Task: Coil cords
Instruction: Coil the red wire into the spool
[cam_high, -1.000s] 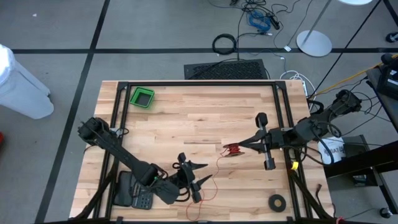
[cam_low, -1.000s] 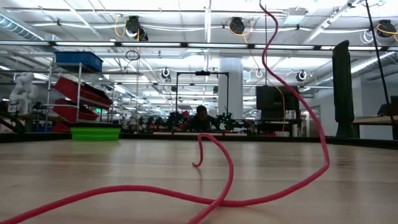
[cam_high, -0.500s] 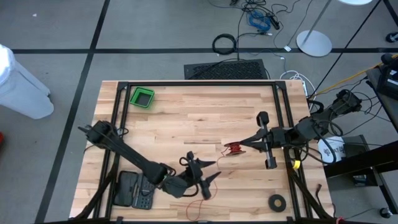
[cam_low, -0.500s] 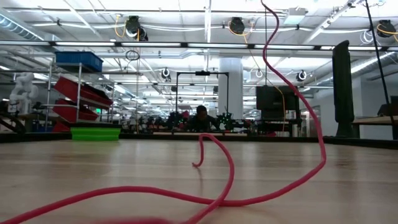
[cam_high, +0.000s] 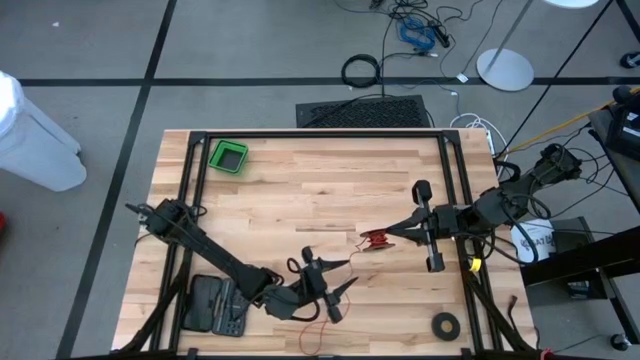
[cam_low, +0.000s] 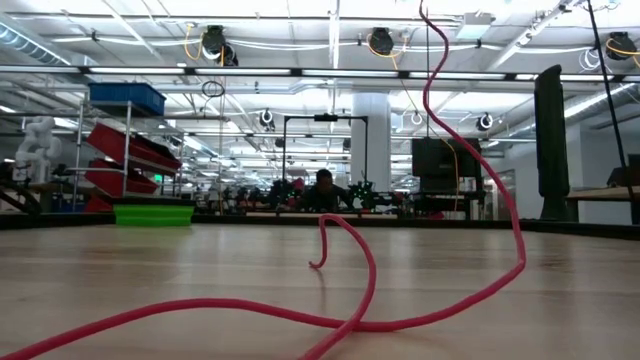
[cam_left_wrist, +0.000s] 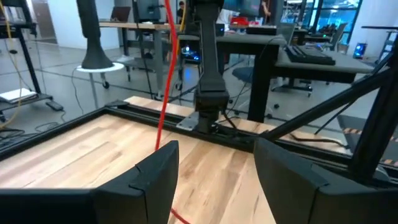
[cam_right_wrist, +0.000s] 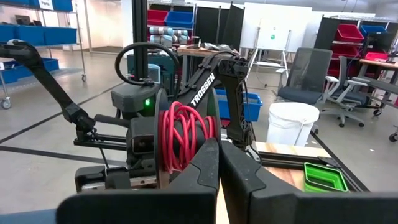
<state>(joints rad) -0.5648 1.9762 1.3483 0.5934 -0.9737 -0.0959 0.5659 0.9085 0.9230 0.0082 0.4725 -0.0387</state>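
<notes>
With your right gripper (cam_high: 392, 236) pinching the coil (cam_high: 375, 240), bring the half-open left gripper (cam_high: 338, 292) onto the loose cord (cam_high: 352, 262) and feed slack evenly.

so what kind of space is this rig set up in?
Looks like a robotics lab or workshop, probably a large open-plan one. Behind the wooden table stand shelves of red and blue storage bins, and office chairs and desks.
</notes>
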